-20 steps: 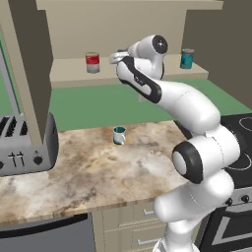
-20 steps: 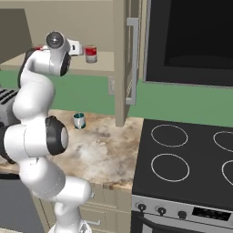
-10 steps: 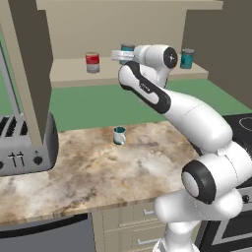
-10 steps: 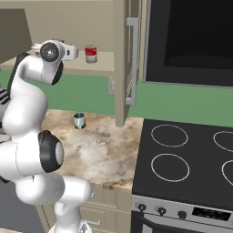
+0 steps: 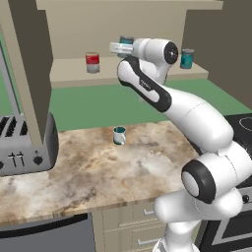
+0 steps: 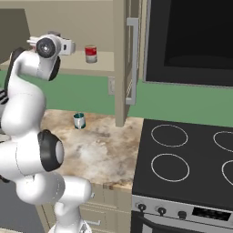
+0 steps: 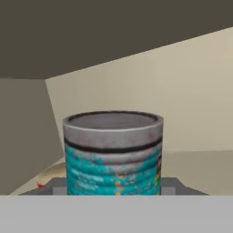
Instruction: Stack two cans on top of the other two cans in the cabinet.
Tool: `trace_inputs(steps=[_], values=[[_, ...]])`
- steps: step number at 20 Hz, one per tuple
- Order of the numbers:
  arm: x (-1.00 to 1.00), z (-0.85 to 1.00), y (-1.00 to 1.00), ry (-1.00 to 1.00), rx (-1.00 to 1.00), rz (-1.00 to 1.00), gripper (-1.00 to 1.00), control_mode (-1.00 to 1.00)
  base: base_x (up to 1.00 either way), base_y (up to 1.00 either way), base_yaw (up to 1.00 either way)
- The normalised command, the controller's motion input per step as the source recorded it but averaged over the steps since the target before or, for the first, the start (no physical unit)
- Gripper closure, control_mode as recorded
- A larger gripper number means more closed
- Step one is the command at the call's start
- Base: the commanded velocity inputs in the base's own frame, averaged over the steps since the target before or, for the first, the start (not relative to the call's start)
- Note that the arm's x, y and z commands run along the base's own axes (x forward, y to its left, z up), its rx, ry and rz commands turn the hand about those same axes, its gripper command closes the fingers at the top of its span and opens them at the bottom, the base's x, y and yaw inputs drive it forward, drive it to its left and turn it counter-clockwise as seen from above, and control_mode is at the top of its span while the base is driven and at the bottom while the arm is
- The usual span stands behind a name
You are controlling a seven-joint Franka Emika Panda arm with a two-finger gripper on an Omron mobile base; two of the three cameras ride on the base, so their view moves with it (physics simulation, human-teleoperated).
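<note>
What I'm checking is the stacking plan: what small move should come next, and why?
Probably slide the end effector sideways toward the red-and-white can on the cabinet shelf. It is shut on the held teal can, which looks raised off the shelf, and the red-and-white can stands upright with nothing on top.
</note>
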Motion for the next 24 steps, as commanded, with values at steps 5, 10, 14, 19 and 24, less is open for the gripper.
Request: trace_inputs(steps=[5, 10, 14, 19, 24], values=[[-0.02, 0.15, 0.34, 0.02, -0.03, 0.00, 1.00, -1.00, 0.00, 0.00, 0.00], [0.00, 0.03, 0.43, 0.00, -0.01, 0.00, 1.00, -1.00, 0.00, 0.00, 0.00], [0.09, 0.00, 0.40, 0.00, -0.02, 0.00, 1.00, -1.00, 0.00, 0.00, 0.00], [0.18, 0.01, 0.27, 0.00, -0.03, 0.01, 1.00, -1.00, 0.00, 0.00, 0.00], [0.20, 0.06, 0.22, 0.00, -0.05, 0.00, 1.00, -1.00, 0.00, 0.00, 0.00]])
